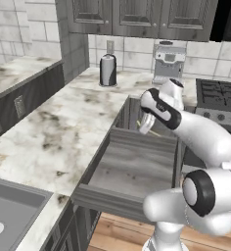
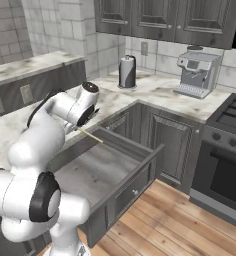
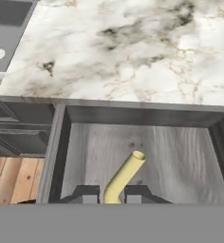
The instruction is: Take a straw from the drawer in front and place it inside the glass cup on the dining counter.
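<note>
— Holding the straw (image 3: 125,176) already?
— Yes, the fingers (image 3: 112,193) are clenched on its lower end; it slants toward one o'clock over the open drawer (image 3: 147,156).
— Why pinch it there?
— Probably so the free end can enter the glass cup.

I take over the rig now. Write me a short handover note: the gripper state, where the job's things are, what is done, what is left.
Gripper: shut on the straw, held between the two fingertips above the open drawer.
Straw: lifted off the drawer bottom; in the right base view it sticks out from the hand over the drawer.
Drawer: pulled out, under the marbled worktop.
Done: the straw is grasped and raised.
Left: carry it to the glass cup on the dining counter, put it inside, release.
</note>
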Motion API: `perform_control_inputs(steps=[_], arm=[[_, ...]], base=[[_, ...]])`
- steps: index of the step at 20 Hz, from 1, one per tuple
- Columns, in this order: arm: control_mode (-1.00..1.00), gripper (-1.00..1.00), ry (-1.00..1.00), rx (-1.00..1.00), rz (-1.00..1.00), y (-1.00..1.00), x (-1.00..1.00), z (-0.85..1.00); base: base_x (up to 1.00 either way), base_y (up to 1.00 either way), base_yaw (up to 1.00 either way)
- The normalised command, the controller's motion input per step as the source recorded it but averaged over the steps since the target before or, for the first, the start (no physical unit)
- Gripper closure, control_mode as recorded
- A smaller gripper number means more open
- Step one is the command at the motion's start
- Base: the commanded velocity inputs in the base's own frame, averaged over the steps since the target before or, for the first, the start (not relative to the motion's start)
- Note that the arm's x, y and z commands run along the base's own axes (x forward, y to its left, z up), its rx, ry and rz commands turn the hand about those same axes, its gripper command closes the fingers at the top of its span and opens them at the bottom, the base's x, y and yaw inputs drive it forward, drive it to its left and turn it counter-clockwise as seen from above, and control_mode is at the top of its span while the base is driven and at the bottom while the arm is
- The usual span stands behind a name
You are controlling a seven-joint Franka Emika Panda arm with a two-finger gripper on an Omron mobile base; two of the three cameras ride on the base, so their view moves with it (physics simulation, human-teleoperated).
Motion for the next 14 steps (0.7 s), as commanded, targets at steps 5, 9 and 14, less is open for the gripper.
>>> perform_control_inputs(steps=[5,9,14], arm=[[-1.00,1.00,-0.02,0.25,0.00,0.00,-0.35,0.85],[-1.00,1.00,0.00,0.24,0.00,0.00,-0.42,0.60],[-1.00,1.00,0.01,0.24,-0.03,0.00,-0.40,0.25]], base=[[0.00,0.00,0.00],[0.00,0.00,0.00],[0.00,0.00,0.00]])
